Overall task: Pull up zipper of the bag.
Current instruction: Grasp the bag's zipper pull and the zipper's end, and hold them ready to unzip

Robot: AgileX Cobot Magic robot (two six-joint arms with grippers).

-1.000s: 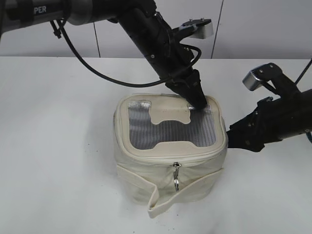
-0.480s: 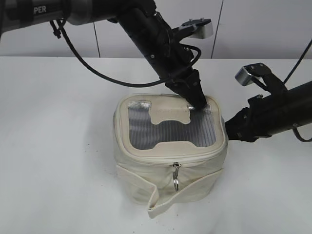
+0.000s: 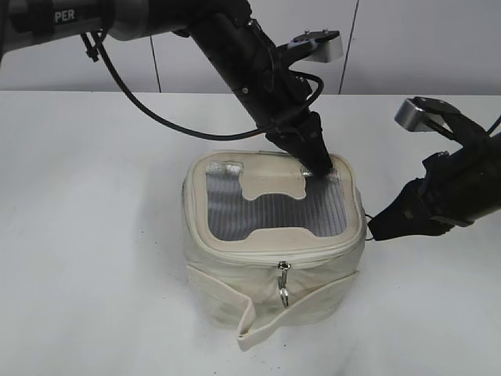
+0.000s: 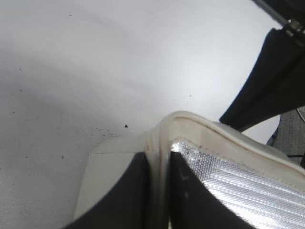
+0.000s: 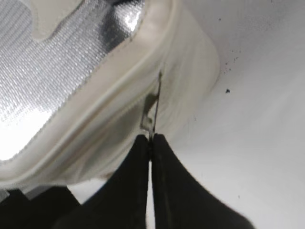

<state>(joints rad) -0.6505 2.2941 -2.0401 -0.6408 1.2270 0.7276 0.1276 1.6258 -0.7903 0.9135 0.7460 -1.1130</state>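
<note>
The cream bag (image 3: 270,274) stands mid-table with a grey mesh window on top. My left gripper (image 3: 317,168) is shut on the bag's back right rim; in the left wrist view the jaws (image 4: 158,160) pinch the cream rim (image 4: 190,125). My right gripper (image 3: 374,229) is at the bag's right side, shut on a silver ring pull of the zipper (image 5: 153,107), jaws (image 5: 151,138) closed on it. A second slider with a ring pull (image 3: 283,283) hangs at the bag's front. The zip track (image 3: 274,254) runs under the top rim.
The bag's loose cream strap (image 3: 258,321) wraps the lower front and sticks out toward the table's front. White table (image 3: 94,235) all around, a white wall behind. The left arm's cable (image 3: 141,106) loops over the back of the table.
My right gripper has shifted right and down along the bag's right side, its wrist swinging outward. The left gripper has stayed on the back rim.
</note>
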